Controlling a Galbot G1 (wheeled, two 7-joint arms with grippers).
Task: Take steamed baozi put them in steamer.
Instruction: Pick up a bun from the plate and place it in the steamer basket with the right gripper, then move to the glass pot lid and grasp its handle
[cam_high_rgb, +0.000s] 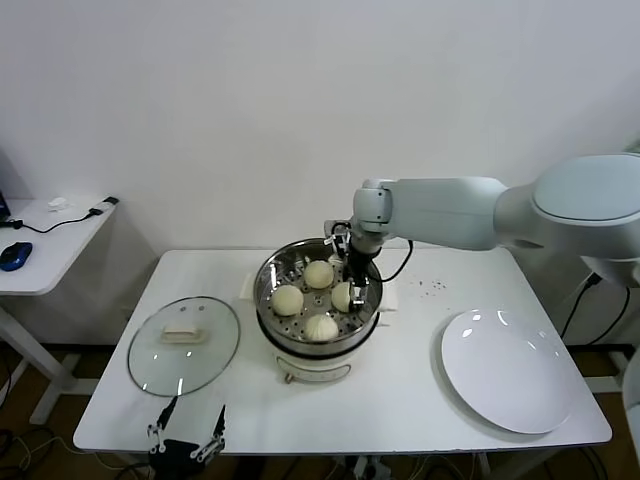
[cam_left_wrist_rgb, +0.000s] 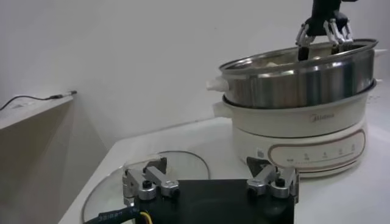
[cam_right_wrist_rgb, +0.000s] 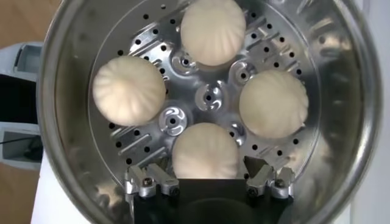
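Note:
The steamer (cam_high_rgb: 266, 292), a shiny steel pot on a white base, stands mid-table. Four cream-white baozi lie on its perforated tray: far (cam_high_rgb: 319, 274), left (cam_high_rgb: 288, 300), near (cam_high_rgb: 321, 327) and right (cam_high_rgb: 343, 296). My right gripper (cam_high_rgb: 352, 288) reaches down into the pot over the right baozi. In the right wrist view the gripper (cam_right_wrist_rgb: 206, 168) is open, its fingers standing either side of that baozi (cam_right_wrist_rgb: 206, 151) with a gap on each side; the other three (cam_right_wrist_rgb: 213, 30) (cam_right_wrist_rgb: 129, 91) (cam_right_wrist_rgb: 273, 103) lie around it. My left gripper (cam_high_rgb: 187, 438) is open and idle at the table's front edge.
A round glass lid (cam_high_rgb: 184, 343) with a white handle lies left of the steamer, just beyond my left gripper (cam_left_wrist_rgb: 210, 176). A large white plate (cam_high_rgb: 507, 370) lies at the right. A side table (cam_high_rgb: 45, 262) with a blue mouse stands far left.

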